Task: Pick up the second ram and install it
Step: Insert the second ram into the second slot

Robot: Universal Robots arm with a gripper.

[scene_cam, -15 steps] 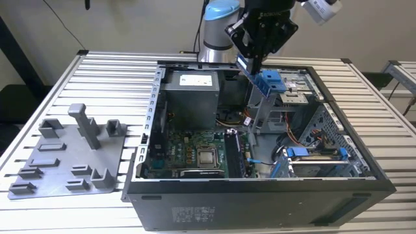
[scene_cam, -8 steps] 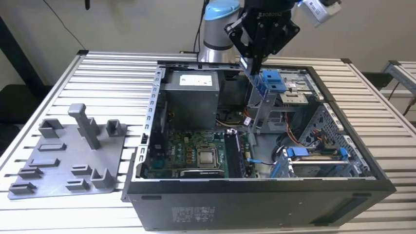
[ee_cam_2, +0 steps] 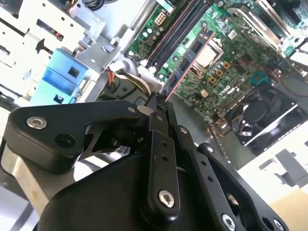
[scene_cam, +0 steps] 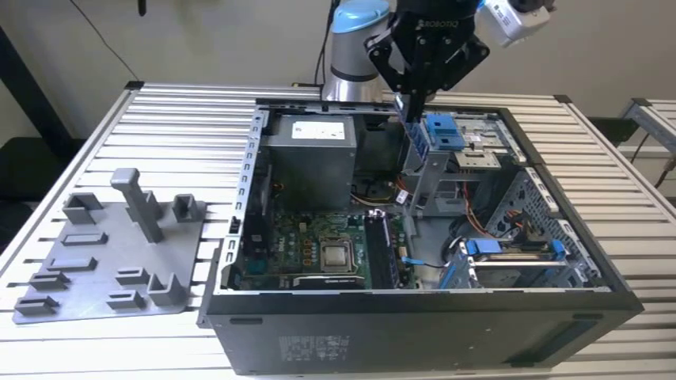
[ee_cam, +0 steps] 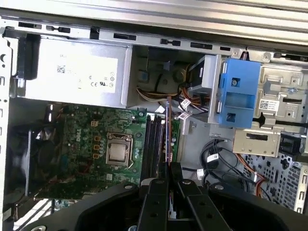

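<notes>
Jaws of my gripper [ee_cam_2: 158, 105] clamp the second ram [ee_cam_2: 190, 57]: long, narrow, dark board, black chips, reddish edge, over the motherboard [ee_cam_2: 240, 48].

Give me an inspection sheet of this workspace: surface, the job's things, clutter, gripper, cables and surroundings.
Surface: slatted metal table carrying the open computer case.
Job's things: second ram held above the motherboard, high above the memory slots; not seated.
Clutter: grey tray with upright posts, on the table at the exterior view's left of the case.
Gripper: gripper shut around the middle of the second ram.
Cables: wire bundle beside the power supply; more loose cables lie lower in the case.
Surroundings: plain wall; another slatted surface at the exterior view's right.
</notes>
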